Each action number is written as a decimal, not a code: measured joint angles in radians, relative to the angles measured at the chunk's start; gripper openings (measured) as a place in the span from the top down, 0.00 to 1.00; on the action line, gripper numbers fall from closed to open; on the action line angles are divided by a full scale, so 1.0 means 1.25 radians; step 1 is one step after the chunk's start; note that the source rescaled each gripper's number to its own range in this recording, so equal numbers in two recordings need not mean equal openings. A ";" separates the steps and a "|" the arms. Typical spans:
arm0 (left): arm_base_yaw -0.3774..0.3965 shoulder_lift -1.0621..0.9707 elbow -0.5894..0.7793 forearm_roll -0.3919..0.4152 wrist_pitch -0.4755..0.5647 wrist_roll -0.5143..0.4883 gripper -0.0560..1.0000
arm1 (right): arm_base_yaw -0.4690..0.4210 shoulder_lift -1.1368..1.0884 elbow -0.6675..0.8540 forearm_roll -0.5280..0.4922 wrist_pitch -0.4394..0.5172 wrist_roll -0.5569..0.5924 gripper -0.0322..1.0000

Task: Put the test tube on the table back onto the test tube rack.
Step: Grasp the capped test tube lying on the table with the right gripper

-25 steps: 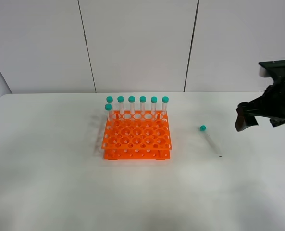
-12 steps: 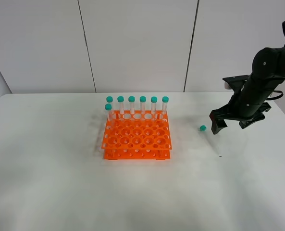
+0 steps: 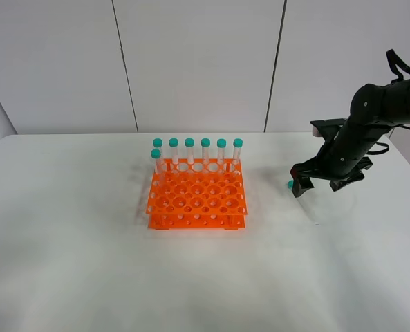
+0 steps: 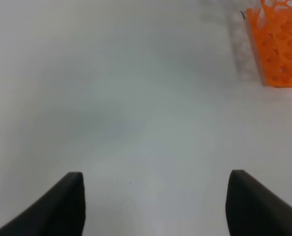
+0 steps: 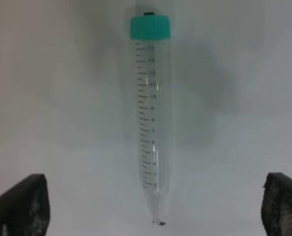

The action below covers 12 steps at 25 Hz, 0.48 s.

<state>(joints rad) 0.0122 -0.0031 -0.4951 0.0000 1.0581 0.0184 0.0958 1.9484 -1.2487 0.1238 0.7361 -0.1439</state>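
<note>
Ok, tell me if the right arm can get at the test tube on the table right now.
Probably yes: the right end effector hangs open over the test tube, which lies alone on the table with nothing blocking it.

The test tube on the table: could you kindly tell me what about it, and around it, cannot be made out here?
- Tube, exterior high view: only a sliver of cap shows; the right tool covers part, and the clear body fades into the white table.
- Rack, left wrist view: blurred and cut off by the frame edge.
- Left tool: only fingertips show in the left wrist view; absent from the exterior view.
- Racked tubes: contents too small to tell.
</note>
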 joint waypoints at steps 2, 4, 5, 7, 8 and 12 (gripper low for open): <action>0.000 0.000 0.000 0.000 0.000 0.000 0.03 | 0.005 0.000 0.000 0.000 0.000 0.000 0.06; 0.000 0.000 0.000 0.000 0.000 0.000 0.03 | 0.015 0.000 0.000 -0.003 -0.004 0.003 0.06; 0.000 0.000 0.000 0.000 0.000 0.000 0.03 | 0.021 0.000 0.000 -0.006 -0.006 0.005 0.06; 0.000 0.000 0.000 0.000 0.000 0.000 0.03 | 0.023 0.000 0.000 -0.012 -0.009 0.026 0.06; 0.000 0.000 0.000 0.004 0.000 0.000 0.03 | 0.023 0.000 0.000 -0.017 -0.010 0.034 0.06; 0.000 0.000 0.000 0.000 0.000 0.000 0.03 | 0.021 0.000 0.000 -0.036 -0.015 0.050 0.06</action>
<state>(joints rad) 0.0122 -0.0031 -0.4951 0.0000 1.0581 0.0184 0.1216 1.9484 -1.2487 0.0783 0.7171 -0.0817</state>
